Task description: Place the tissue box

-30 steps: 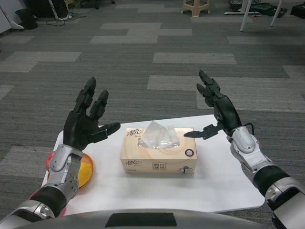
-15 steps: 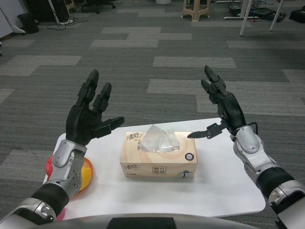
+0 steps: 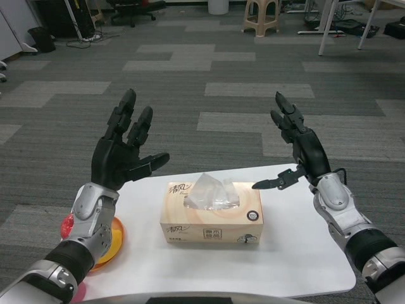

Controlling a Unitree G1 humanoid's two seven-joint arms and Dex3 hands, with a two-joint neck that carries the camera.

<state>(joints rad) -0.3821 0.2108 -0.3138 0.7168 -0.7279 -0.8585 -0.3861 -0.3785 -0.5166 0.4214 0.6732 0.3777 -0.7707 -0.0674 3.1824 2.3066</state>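
A pale orange tissue box [image 3: 211, 213] lies flat on the white table [image 3: 297, 253], a white tissue sticking up from its top slot. My left hand [image 3: 124, 151] is raised to the left of the box, fingers spread, holding nothing. To the right of the box my right hand [image 3: 296, 149] is lifted too, fingers apart, its thumb pointing toward the box's far right corner. Neither hand touches the box.
An orange plate [image 3: 107, 239] sits at the table's left edge under my left forearm, with a red thing [image 3: 67, 224] beside it. Grey carpet tiles lie beyond the table. A stool [image 3: 262, 14] and table legs stand far back.
The view has tilted upward, so the table and box sit lower in the picture. Both hands stay raised and spread at either side of the box, much as before.
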